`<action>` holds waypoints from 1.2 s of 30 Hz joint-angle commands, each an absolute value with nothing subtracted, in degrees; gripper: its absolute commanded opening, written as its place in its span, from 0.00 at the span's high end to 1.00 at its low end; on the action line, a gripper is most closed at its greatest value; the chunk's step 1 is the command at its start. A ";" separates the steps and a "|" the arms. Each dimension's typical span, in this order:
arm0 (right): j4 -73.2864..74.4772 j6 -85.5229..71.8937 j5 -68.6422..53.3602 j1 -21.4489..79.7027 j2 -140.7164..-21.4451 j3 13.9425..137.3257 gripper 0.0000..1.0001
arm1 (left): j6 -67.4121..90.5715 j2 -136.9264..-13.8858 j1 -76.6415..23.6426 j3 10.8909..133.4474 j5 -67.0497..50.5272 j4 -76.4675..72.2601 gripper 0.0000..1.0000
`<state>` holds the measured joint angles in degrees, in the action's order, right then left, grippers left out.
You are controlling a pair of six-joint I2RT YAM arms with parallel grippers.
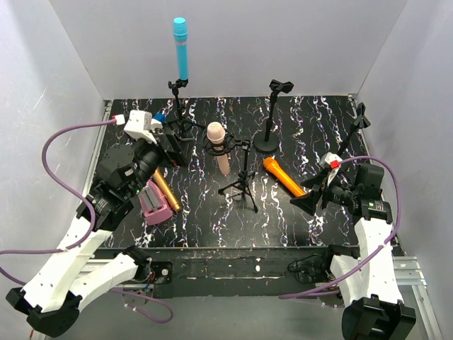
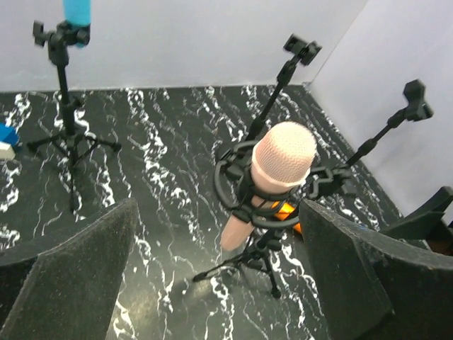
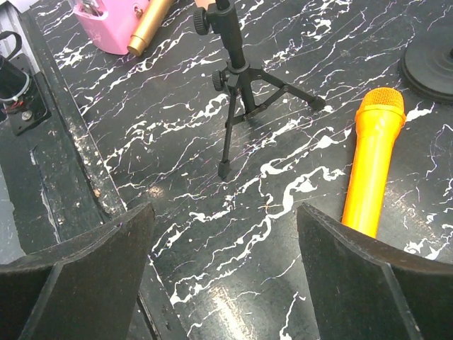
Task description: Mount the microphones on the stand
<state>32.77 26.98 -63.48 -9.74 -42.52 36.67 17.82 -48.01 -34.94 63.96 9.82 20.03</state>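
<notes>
On a black marbled table [image 1: 318,134], the left gripper [image 1: 170,150] gapes wide and empty, with the pale pink microphone [image 2: 283,156] clipped in a tripod stand [image 1: 239,188] just to its right. The right gripper [image 3: 223,269] is also wide open, holding nothing. The orange microphone [image 3: 371,163] lies flat just to its far left.

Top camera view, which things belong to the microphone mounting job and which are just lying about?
Job: cyan microphone, pink microphone, orange microphone, golden-brown microphone, back tripod stand, centre tripod stand, round-base stand, right-edge stand.
Lying about: flat pink box, small blue-and-white item.
</notes>
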 commanded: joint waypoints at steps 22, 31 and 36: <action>54.17 59.63 -70.07 -0.55 -59.94 53.68 0.17 | 14.59 -31.74 -34.80 36.92 -18.37 11.52 0.02; 27.98 34.21 -55.21 17.48 -68.11 65.65 0.20 | 16.34 -27.78 -34.80 36.65 -15.03 13.62 0.02; 16.71 26.55 -53.88 20.04 -72.85 67.23 0.21 | 17.58 -26.72 -34.80 36.91 -13.28 14.68 0.02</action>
<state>28.77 35.42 -56.51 18.39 -69.91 64.47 16.45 -27.46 -34.94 35.92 -14.37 14.44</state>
